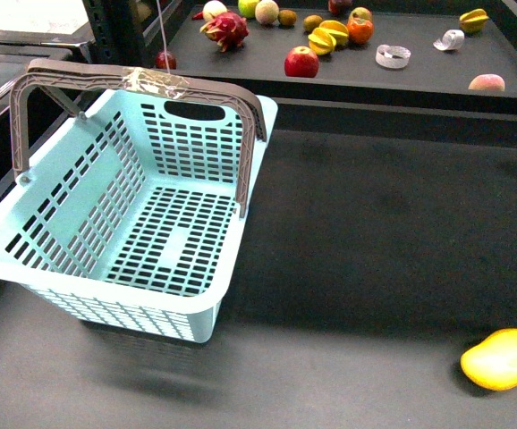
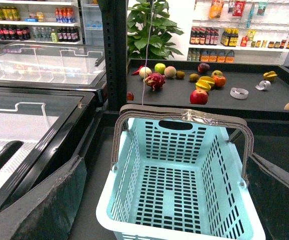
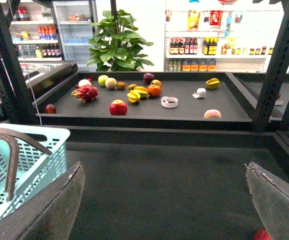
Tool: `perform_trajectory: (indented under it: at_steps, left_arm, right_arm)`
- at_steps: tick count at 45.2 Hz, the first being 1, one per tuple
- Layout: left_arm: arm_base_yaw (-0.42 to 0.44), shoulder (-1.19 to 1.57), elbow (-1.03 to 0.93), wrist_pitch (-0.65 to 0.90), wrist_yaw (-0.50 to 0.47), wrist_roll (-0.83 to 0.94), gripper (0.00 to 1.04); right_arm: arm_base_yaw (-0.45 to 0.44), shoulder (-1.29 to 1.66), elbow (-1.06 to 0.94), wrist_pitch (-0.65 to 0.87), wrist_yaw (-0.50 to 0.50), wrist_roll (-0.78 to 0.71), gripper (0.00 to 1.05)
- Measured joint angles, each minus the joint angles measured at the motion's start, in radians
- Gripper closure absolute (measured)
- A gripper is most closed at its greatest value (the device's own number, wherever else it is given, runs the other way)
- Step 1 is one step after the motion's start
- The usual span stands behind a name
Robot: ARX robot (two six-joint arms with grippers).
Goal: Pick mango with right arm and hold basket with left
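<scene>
The light-blue basket point(image 1: 97, 288) stands empty on the left of the dark table, its two grey-brown handles point(image 1: 142, 82) upright and taped together. The yellow mango point(image 1: 503, 358) lies near the table's front right corner, far from the basket. Neither arm shows in the front view. In the left wrist view my left gripper point(image 2: 164, 156) is open, its fingers point(image 2: 44, 200) spread on either side of the basket point(image 2: 99, 209) and apart from it. My right gripper point(image 3: 164, 165) is open over bare table, with the basket point(image 3: 39, 165) off to one side. The mango is out of the right wrist view.
A raised back shelf point(image 1: 419, 89) carries a red apple point(image 1: 301, 62), a dragon fruit point(image 1: 226, 29), a peach point(image 1: 487, 83), other fruits and tape rolls point(image 1: 393, 56). Glass-topped freezers point(image 2: 34, 100) stand left of the basket. Black frame posts point(image 3: 274, 65) rise at the table's sides.
</scene>
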Motion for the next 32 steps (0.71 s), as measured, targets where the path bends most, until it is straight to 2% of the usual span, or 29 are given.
perform_trajectory:
  at_steps: [30, 31, 32]
  left_arm:
    - [0.0, 0.0, 0.0, 0.0, 0.0, 0.0, 0.06]
    - [-0.002, -0.001, -0.001, 0.002, -0.01, -0.003, 0.06]
    - [-0.019, -0.003, -0.003, 0.034, -0.065, -0.015, 0.06]
  right_arm:
    - [0.0, 0.0, 0.0, 0.0, 0.0, 0.0, 0.08]
    - [0.0, 0.0, 0.0, 0.0, 0.0, 0.0, 0.08]
    - [0.0, 0.0, 0.0, 0.0, 0.0, 0.0, 0.08]
